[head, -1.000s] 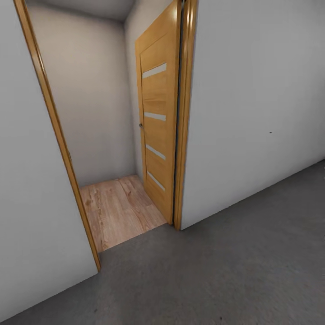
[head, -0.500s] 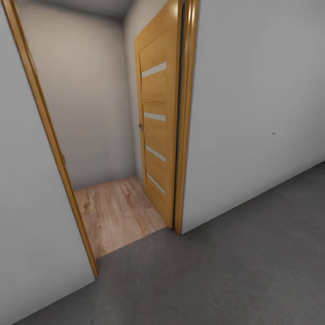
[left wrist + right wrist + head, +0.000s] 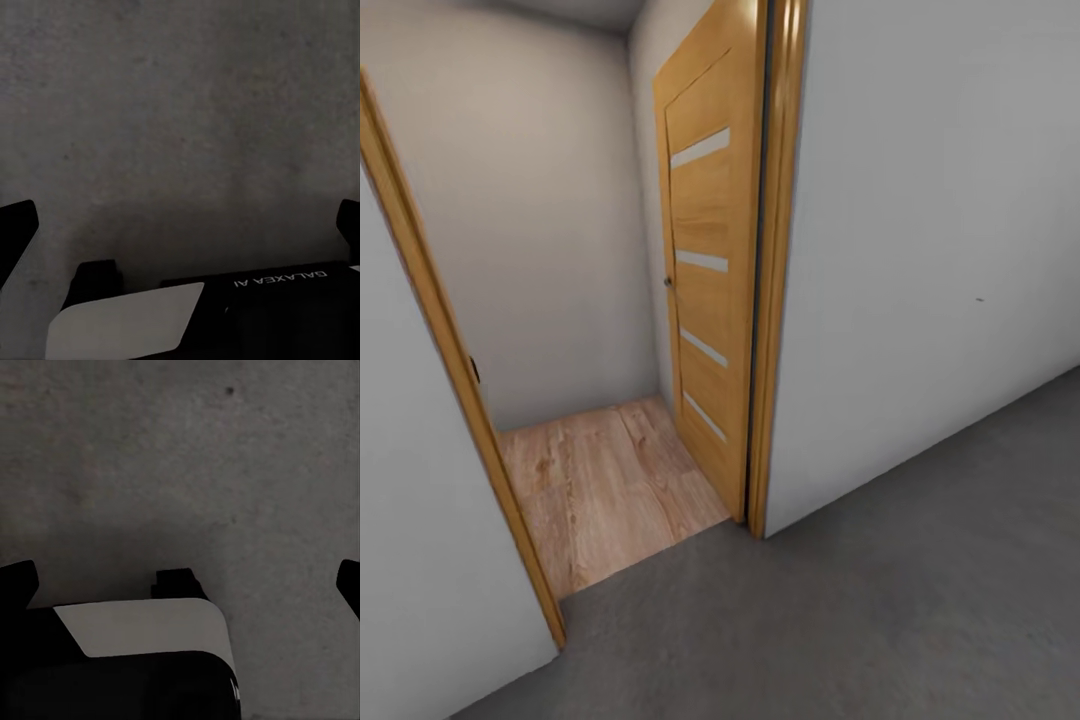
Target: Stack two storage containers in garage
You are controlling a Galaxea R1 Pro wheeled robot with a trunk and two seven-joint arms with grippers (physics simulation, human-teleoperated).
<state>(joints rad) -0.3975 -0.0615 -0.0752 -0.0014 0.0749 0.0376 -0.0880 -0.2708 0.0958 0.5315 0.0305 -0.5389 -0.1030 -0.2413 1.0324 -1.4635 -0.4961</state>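
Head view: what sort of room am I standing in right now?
Probably the garage, at its doorway: grey concrete floor, plain white wall, and the orange-wood door with frosted strips swung open onto a light wood plank floor beyond.

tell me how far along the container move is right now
Nothing shows as done: no container is in view. The robot stands on the grey concrete floor facing the open orange-wood door, with the wood plank floor beyond it. Both wrist views show spread jaws holding nothing over concrete. Fetching, carrying and stacking the containers appear left.
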